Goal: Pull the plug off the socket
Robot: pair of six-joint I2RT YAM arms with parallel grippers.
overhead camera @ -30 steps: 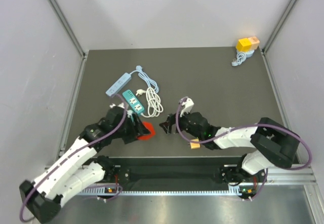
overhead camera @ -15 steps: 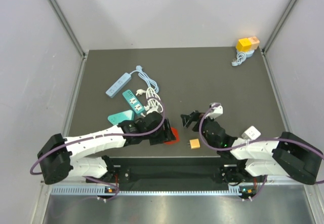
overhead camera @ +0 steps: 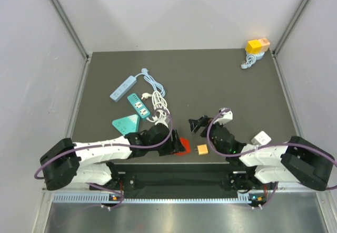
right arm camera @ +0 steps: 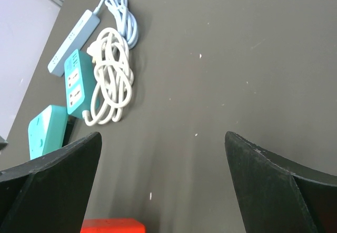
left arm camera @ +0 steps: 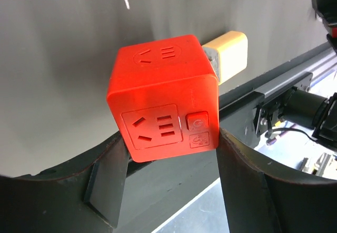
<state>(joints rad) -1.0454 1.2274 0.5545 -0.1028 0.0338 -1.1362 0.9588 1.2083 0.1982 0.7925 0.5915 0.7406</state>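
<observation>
Red plastic cube socket [left arm camera: 160,96] sits low centre of the top view, near the table's front edge. It is grasped at its lower corners between the left gripper [left arm camera: 171,141] fingers. Small yellow block plug [overhead camera: 202,149] lies on the dark table [overhead camera: 226,80] just right of the socket, a gap visible between them from above. Right gripper [right arm camera: 161,138] hovers behind the plug with its jaws spread wide, holding nothing. Teal power strip [overhead camera: 138,105] and coiled white cable [overhead camera: 159,105] lie upper left.
</observation>
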